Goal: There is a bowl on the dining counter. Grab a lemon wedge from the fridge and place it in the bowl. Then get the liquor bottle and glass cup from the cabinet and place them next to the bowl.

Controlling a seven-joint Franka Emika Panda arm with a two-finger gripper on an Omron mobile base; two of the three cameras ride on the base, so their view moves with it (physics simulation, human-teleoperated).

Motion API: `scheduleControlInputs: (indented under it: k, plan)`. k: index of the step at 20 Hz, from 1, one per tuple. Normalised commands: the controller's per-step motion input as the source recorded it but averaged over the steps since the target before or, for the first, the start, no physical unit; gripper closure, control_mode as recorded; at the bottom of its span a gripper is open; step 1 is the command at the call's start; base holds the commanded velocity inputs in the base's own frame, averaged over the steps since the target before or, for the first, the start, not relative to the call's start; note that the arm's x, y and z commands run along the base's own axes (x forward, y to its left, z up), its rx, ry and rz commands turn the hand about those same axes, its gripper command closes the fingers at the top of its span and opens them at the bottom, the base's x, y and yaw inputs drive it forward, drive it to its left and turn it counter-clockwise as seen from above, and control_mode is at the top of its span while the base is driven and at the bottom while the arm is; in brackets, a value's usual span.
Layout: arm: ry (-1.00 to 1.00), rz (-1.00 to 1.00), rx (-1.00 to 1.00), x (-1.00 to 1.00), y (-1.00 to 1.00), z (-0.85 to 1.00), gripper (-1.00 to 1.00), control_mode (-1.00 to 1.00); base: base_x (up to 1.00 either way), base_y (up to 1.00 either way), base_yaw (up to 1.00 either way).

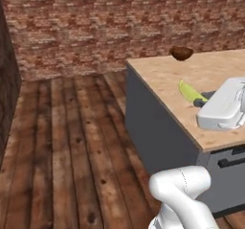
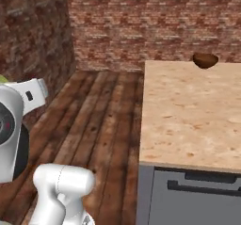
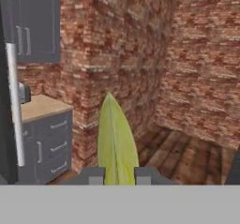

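held thing: a thin, curved yellow-green lemon wedge (image 3: 115, 141) stands between the two small dark fingertips of the two-finger gripper (image 3: 116, 175), which is drawn in narrow around its lower end
wedge axis: in the hand view its long axis runs straight out along the gripper, pointed tip away from the hand
same wedge from the base: in the left base view it shows as a yellow-green sliver (image 1: 190, 94) sticking out of the white hand, above the light tan speckled top of the dining counter (image 1: 162, 77)
target: a small, dark brown round bowl (image 2: 205, 60) sits at the far edge of that counter top, also seen in the left base view (image 1: 182, 53)
key relation: the bowl lies beyond the wedge, farther along the counter toward the brick wall; wedge and bowl are well apart
height: the wedge seems to hang clear of the top, though the angle is poor for judging this
next move needs: carrying the wedge forward over the counter until it is above the bowl
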Motion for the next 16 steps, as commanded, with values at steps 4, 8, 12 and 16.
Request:
scheduleControlInputs:
  k: [4,8,12,16]
  plan:
    - [0.00,0.00,0.00,0.00,0.00,0.00,1.00,1.00,0.56,0.79,-0.46]
    - [0.00,0.00,0.00,0.00,0.00,0.00,1.00,1.00,0.65,0.79,-0.45]
    - [0.00,0.00,0.00,0.00,0.00,0.00,1.00,1.00,0.70,0.79,-0.44]
    - [0.00,0.00,0.00,0.00,0.00,0.00,1.00,1.00,0.72,0.78,-0.44]
